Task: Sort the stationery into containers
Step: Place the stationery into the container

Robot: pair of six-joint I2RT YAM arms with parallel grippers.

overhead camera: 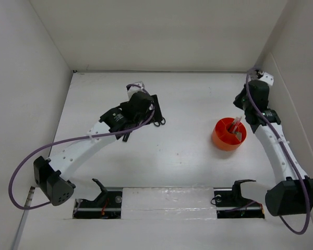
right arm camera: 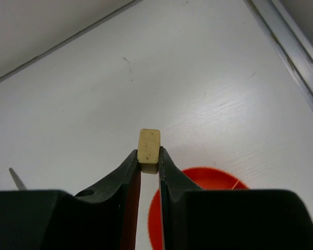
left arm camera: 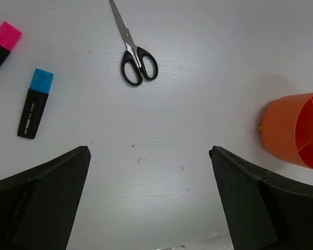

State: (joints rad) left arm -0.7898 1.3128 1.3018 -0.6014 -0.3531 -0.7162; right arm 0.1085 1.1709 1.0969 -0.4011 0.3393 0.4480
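The step in hand looks like dropping the eraser into the cup (overhead camera: 221, 141). The right gripper (right arm camera: 148, 160) hangs just past the cup's far-right rim. Its jaws are narrow and pinch the eraser (right arm camera: 148, 146) by its lower end only, with most of it sticking out beyond the tips. In the right wrist view the cup's rim lies under the fingers rather than under the eraser, so I judge the eraser is not yet over the opening.

To do it well, draw the right gripper back toward the cup's middle until the eraser sits above one compartment, clear of the items (overhead camera: 236, 125) standing in the cup. Come down close to the rim, and only then part the jaws. Move smoothly: so shallow a pinch could let the eraser twist or slip, and a high drop could bounce it out.

The left gripper (left arm camera: 148, 151) is well left of the cup, jaws wide and holding nothing. It need not stir for this.

Counts, by size:
- two grippers
- one cup
- one pair of scissors (left arm camera: 133, 57), well left of the cup
- two markers, a blue marker (left arm camera: 35, 103) and a pink marker (left arm camera: 2, 44), both farther from the cup than the scissors
- one eraser
- at least two items inside the cup, too small to name
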